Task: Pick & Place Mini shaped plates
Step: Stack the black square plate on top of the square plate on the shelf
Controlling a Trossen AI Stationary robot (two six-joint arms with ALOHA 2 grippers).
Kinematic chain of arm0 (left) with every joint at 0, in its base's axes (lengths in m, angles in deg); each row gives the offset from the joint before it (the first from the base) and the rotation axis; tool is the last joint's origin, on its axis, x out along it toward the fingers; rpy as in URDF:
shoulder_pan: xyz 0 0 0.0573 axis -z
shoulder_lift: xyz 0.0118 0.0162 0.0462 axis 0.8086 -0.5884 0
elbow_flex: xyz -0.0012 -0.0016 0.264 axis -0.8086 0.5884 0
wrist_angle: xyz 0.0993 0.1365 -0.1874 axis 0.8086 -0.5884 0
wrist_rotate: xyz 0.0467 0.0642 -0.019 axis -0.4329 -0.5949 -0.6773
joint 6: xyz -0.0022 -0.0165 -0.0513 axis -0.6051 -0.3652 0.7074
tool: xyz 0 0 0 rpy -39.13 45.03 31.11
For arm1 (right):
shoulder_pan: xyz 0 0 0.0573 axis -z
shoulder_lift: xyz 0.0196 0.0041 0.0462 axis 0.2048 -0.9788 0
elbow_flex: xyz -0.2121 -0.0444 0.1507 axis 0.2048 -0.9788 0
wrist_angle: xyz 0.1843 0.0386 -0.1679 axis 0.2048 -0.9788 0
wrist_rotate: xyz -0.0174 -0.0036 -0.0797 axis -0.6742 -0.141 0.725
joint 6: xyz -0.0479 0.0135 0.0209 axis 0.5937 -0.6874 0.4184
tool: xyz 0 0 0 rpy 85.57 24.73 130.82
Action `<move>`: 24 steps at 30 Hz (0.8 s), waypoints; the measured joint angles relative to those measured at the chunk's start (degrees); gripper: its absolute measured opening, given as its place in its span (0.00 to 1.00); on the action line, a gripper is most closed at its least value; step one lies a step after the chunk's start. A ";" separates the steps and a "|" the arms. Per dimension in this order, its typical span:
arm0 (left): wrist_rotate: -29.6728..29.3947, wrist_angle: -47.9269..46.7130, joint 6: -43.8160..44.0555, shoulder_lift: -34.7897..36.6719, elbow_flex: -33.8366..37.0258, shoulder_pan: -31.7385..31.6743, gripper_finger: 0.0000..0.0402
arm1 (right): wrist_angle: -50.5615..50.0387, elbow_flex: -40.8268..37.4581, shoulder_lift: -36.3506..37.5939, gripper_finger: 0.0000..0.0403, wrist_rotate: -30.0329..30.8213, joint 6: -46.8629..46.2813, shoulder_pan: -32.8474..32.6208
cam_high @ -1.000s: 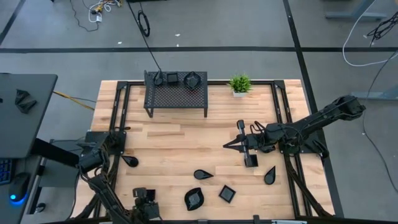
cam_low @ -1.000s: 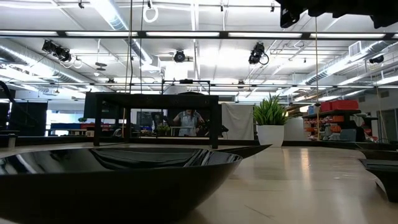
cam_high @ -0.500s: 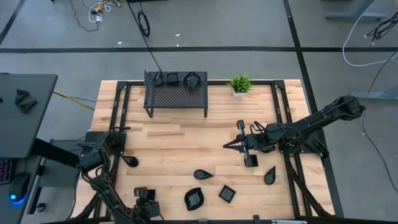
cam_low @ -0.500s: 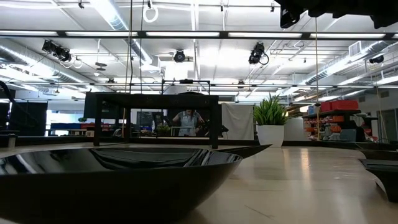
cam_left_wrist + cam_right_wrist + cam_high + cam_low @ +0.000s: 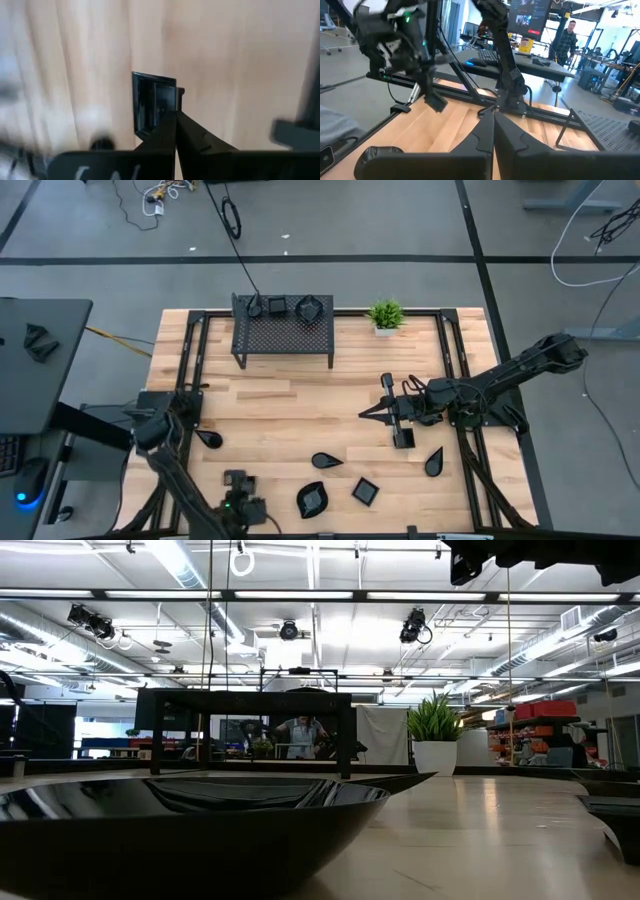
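Nine mini shaped plates countable. Five lying loose on the counter (image 5: 280,415): a teardrop plate (image 5: 209,439) near the left edge, a second teardrop plate (image 5: 326,461) toward the middle, a third teardrop plate (image 5: 433,463) at the right, a wavy-rim plate (image 5: 312,500) at the front, and a square plate (image 5: 365,491) just beside it. Three more resting on top of the black mesh rack (image 5: 283,335) at the back: a teardrop one, a small square one (image 5: 275,306) and a wavy one (image 5: 309,308). One potted plant (image 5: 385,315) standing just right of the rack.

Left gripper (image 5: 240,505) low at the front edge, left of the wavy-rim plate, fingers (image 5: 167,132) closed on the edge of a small square plate; in the wrist view, the square black plate (image 5: 154,102) held at the tips, up off the wood.

Right gripper (image 5: 372,412) stretched out over the middle of the counter, well apart from every plate, fingers (image 5: 490,131) shut tight and empty.

One person (image 5: 303,733) visible far off in the room behind the rack; another person (image 5: 567,37) standing beyond the desk in the right wrist view.
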 joint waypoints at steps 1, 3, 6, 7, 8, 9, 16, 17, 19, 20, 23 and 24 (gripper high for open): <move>-1.84 0.65 -3.53 1.56 0.27 -0.72 0.01 | 0.00 0.00 0.00 0.03 0.00 0.01 0.00; -7.24 -0.82 -4.62 4.62 0.13 -3.22 0.01 | -0.01 0.00 0.00 0.03 0.00 -0.01 -0.02; -12.72 -0.65 -10.44 9.86 1.80 -8.20 0.01 | -0.05 0.00 -0.10 0.03 0.00 -0.05 -0.02; -14.64 -0.73 -12.83 11.23 1.86 -10.04 0.01 | 0.04 0.08 -0.30 0.03 0.00 -0.23 -0.02; -16.87 -0.52 -15.08 12.59 1.81 -11.82 0.01 | -0.45 0.09 -0.37 0.03 0.00 -0.53 0.00; -18.48 -0.68 -18.01 13.96 1.81 -13.59 0.01 | -0.66 0.07 -0.41 0.03 0.00 -0.70 -0.02; -24.07 0.64 -39.32 21.13 1.77 -31.16 0.00 | -0.54 0.04 -2.12 0.03 -0.02 -1.54 -0.02; -24.18 0.96 -42.00 21.66 1.77 -34.06 0.00 | -0.48 0.05 -2.44 0.03 -0.02 -1.54 -0.02; -24.31 2.36 -46.95 22.30 1.77 -39.71 0.00 | -0.20 0.04 -3.08 0.03 -0.01 -1.54 0.00; -24.39 3.03 -49.40 22.34 1.77 -42.61 0.00 | -0.29 0.04 -3.29 0.03 -0.02 -1.56 -0.02; -24.22 5.88 -56.99 22.30 1.79 -50.81 0.00 | 0.07 0.04 -3.93 0.03 -0.01 -1.93 -0.02; -23.97 7.08 -59.50 22.30 1.79 -53.44 0.00 | 0.15 0.04 -4.00 0.03 -0.02 -1.98 0.00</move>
